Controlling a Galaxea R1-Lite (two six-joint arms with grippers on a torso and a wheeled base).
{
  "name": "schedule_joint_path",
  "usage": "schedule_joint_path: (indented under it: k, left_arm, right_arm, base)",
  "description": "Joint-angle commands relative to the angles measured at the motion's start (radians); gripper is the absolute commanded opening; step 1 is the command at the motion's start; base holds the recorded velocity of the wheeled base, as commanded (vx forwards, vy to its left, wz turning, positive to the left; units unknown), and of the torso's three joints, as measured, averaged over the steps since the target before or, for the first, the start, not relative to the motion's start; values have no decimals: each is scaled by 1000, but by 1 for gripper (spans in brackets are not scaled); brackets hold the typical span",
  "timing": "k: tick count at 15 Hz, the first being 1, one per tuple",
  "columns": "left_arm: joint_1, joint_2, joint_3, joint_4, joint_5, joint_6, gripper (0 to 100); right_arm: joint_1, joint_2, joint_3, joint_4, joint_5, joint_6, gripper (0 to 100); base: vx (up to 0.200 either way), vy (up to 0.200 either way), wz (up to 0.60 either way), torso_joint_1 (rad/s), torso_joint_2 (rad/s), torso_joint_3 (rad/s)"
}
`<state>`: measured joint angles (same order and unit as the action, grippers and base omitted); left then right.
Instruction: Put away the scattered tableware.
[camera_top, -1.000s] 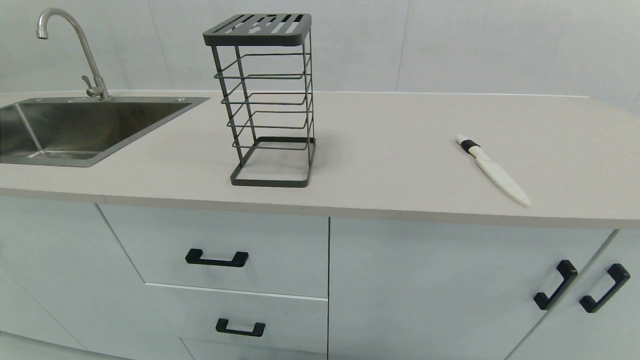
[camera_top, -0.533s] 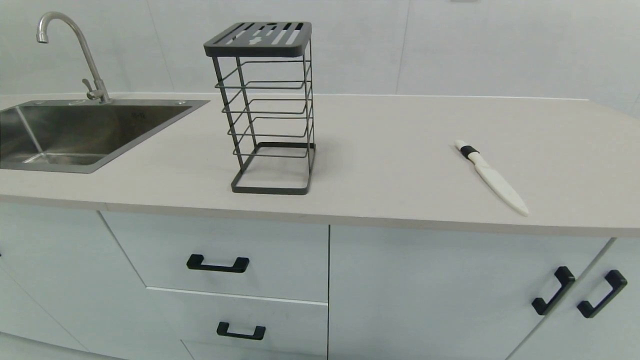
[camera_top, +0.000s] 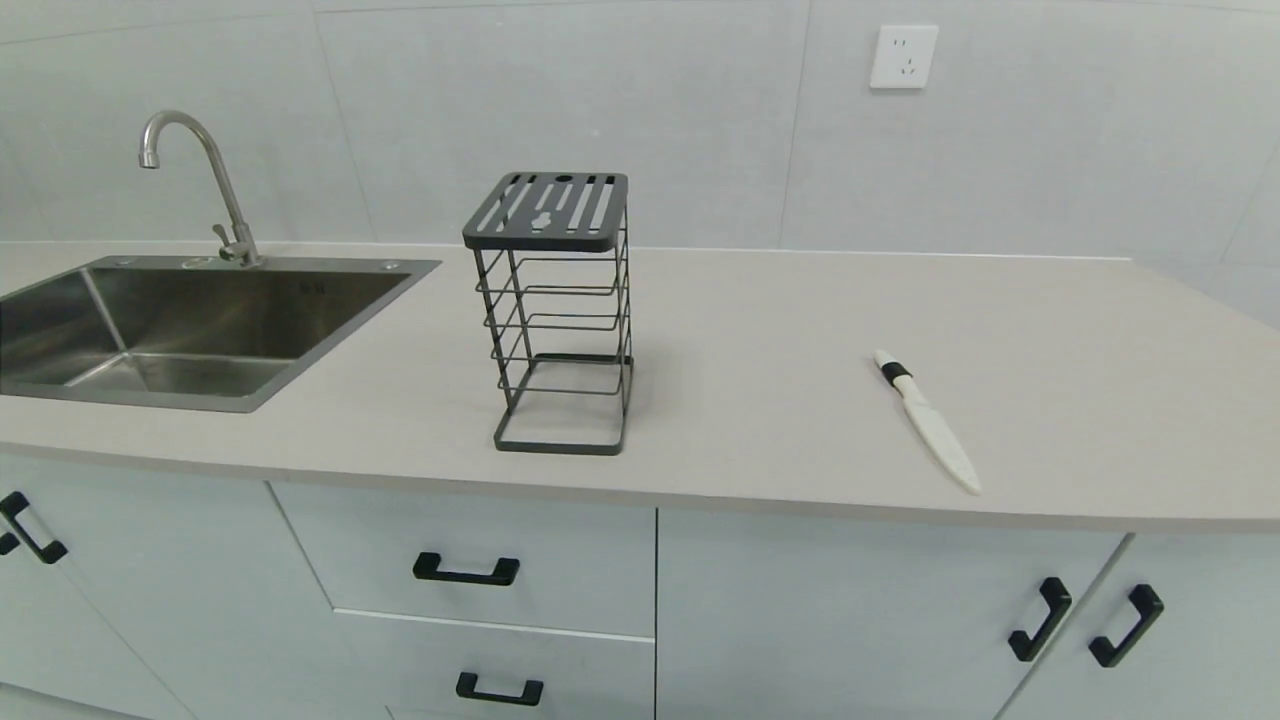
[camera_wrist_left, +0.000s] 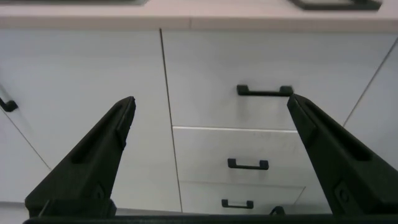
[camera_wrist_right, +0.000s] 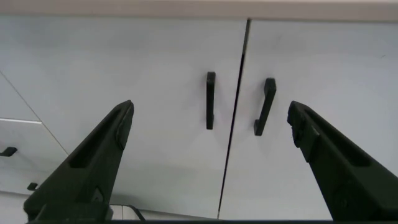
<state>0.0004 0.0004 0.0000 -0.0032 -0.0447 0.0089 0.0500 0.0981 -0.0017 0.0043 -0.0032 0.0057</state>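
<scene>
Left gripper: jaws spread wide, empty, facing the drawers.
Right gripper: jaws spread wide, empty, facing the cabinet doors.
Knife: white, lying flat on the table, right side, near the front edge.
Rack: black wire, upright, well left of the knife.
Sink: far left.

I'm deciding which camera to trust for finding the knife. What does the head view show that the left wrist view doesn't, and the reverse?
Head view adds: the white knife lying on the counter, the sink and the faucet. Left wrist view adds: the open left end effector and a third drawer handle, lowest down. Shared: the top drawer handle and the second drawer handle.
</scene>
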Motion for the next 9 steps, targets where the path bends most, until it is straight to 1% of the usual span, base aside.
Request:
schedule_joint_path:
  k: [1,4,9]
  left_arm:
    - [0,1,0,0,0,0,100]
    - [0,1,0,0,0,0,100]
    - [1,1,0,0,0,0,100]
  right_arm:
    - [1,0,0,0,0,0,100]
    - [1,0,0,0,0,0,100]
    - [1,0,0,0,0,0,100]
  base:
    - [0,0,0,276,-491,-217]
    - [0,0,0,391,-483,-233]
    - [0,0,0,290,-511,-241]
